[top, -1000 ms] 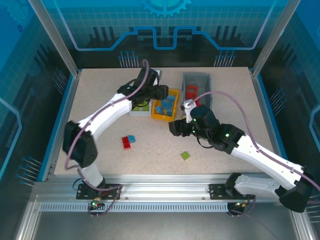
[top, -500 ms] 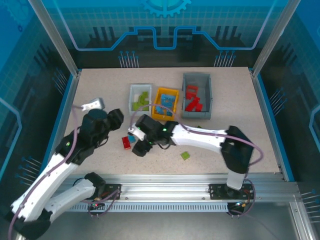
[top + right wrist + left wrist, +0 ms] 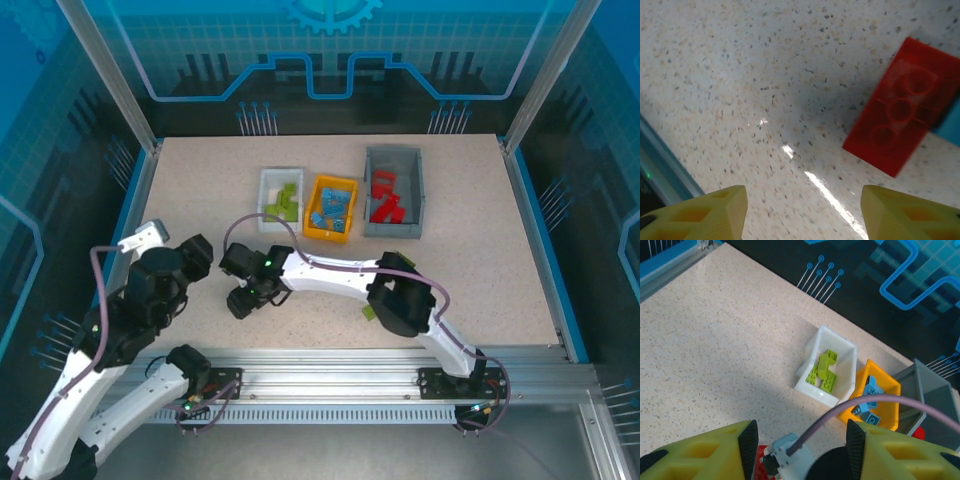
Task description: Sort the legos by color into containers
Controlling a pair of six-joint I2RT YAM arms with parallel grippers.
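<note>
Your right tool [image 3: 802, 192] (spread wide) has slid toward the left edge of the desk [image 3: 480, 250], above a red lego [image 3: 900, 107]. Your left tool [image 3: 801, 430], also released, has pulled back.

3 open bins stand in a row at the far side of the desk [image 3: 200, 190]: a white bin [image 3: 281, 171] holding lime bricks [image 3: 285, 202], an orange-yellow bin [image 3: 325, 236] holding blue bricks [image 3: 333, 208], and a grey bin [image 3: 393, 229] holding red bricks [image 3: 385, 200]. Nearer, a loose red brick [image 3: 900, 127] lies flat, studs down, with a blue brick [image 3: 951, 125] touching its edge.
</note>
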